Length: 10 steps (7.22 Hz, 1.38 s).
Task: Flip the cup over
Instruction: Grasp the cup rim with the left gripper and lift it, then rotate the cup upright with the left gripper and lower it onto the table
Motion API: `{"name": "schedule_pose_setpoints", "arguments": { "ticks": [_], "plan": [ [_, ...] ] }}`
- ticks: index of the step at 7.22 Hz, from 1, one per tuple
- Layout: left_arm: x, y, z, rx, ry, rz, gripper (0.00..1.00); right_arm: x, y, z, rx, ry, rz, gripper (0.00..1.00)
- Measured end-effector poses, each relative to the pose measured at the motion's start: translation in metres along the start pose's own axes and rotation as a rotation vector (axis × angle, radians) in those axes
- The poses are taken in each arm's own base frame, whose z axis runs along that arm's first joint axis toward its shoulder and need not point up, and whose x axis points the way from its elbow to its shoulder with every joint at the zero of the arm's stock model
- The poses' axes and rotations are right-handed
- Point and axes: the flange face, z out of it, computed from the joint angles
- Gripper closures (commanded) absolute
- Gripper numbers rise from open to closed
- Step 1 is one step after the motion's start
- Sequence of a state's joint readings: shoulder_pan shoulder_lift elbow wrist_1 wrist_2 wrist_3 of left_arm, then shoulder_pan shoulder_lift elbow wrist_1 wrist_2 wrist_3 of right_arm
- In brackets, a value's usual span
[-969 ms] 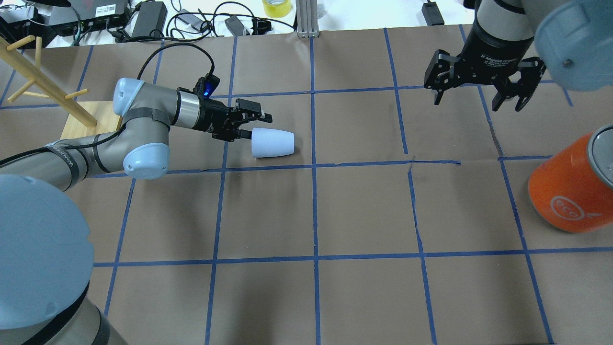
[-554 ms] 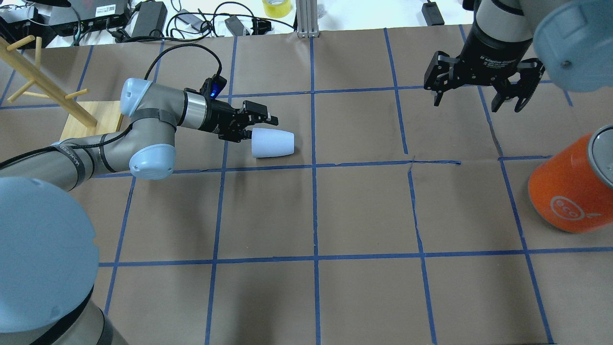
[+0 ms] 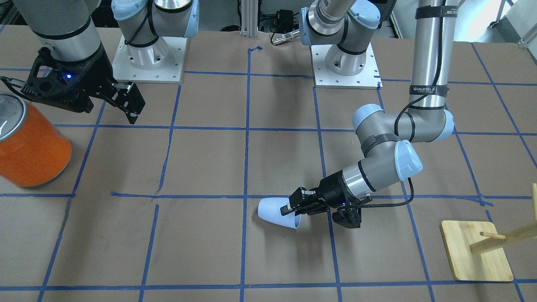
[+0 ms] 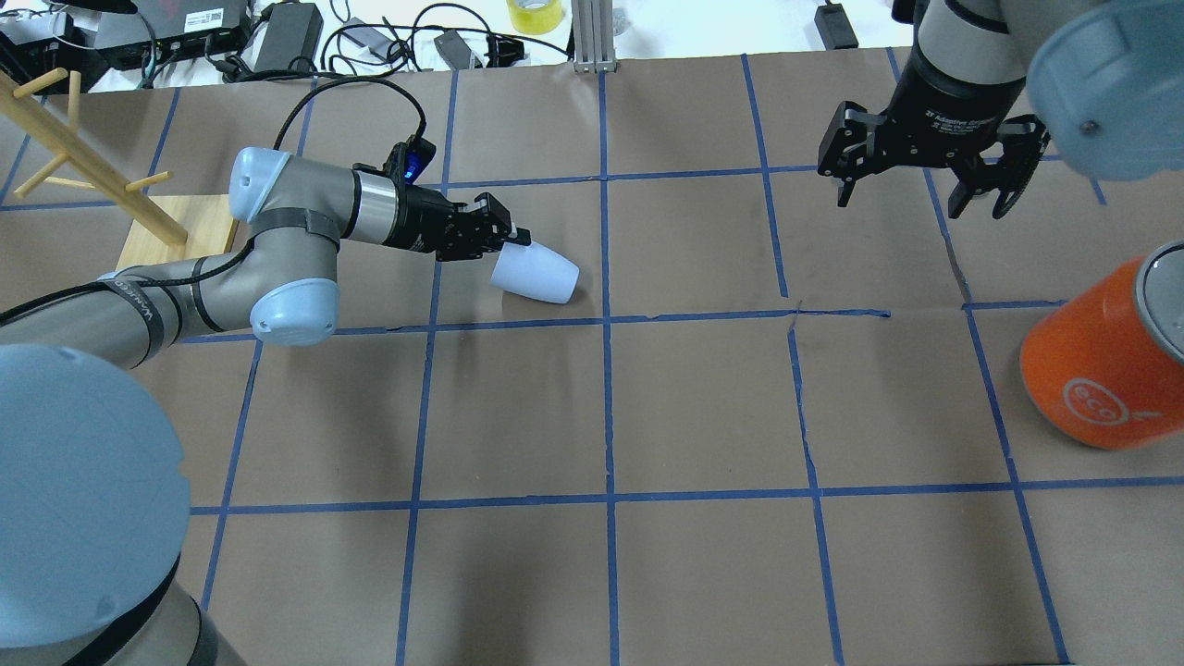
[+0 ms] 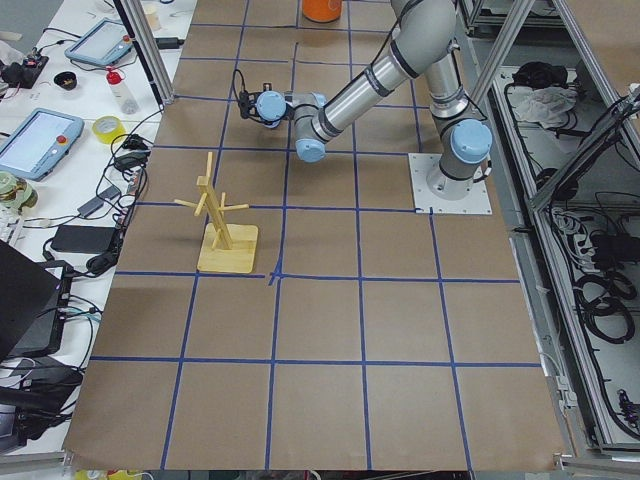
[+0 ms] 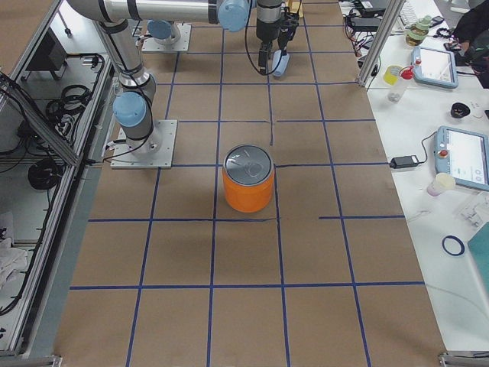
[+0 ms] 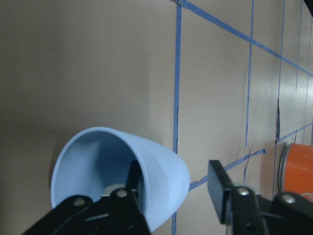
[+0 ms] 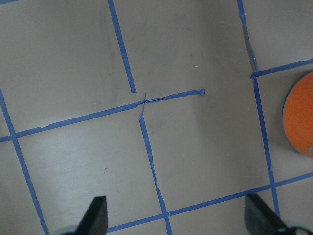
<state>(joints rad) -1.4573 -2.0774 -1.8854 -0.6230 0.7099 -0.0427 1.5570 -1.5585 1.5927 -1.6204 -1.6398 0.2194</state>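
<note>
You are looking at the cup (image 4: 536,276), a small pale blue, matte, tapered piece that is lying on its side on the surface (image 4: 703,407), in the robot's left half, just beside the centre tape line. Its wider rim is facing the left gripper (image 4: 516,242). Those fingers are standing apart and straddling the cup's wall: one finger (image 7: 134,177) is sitting inside the mouth, while the other is hanging outside with a gap showing.

The surface is wearing brown paper crossed by a blue tape grid, torn in places. Cables and power bricks are crowding its far edge.

The right gripper (image 4: 920,199) is hovering well apart, with its fingers spread wide over bare paper. Near it, an orange canister (image 4: 1101,370) is standing under a silver top. A wooden peg rack (image 4: 92,176) is standing beside the left arm.
</note>
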Motion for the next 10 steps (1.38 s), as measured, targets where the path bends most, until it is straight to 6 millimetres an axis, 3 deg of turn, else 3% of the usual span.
{"name": "schedule_pose_setpoints", "arguments": {
  "ticks": [1, 4, 7, 10],
  "plan": [
    [0.003, 0.0, -0.002, 0.004, 0.003, 0.0, 1.0, 0.0, 0.0, 0.001, -0.002, 0.0, -0.001, 0.0],
    [0.013, -0.001, -0.008, 0.018, 0.025, 0.008, 1.0, -0.001, 0.001, 0.002, -0.005, 0.001, -0.002, 0.0],
    [0.041, -0.009, -0.033, 0.078, -0.011, -0.074, 1.0, -0.001, 0.001, 0.003, -0.006, 0.001, -0.002, 0.0],
    [0.068, -0.018, -0.05, 0.195, -0.375, -0.051, 1.0, -0.001, 0.002, 0.003, -0.008, 0.002, -0.004, 0.0]
  ]
}}
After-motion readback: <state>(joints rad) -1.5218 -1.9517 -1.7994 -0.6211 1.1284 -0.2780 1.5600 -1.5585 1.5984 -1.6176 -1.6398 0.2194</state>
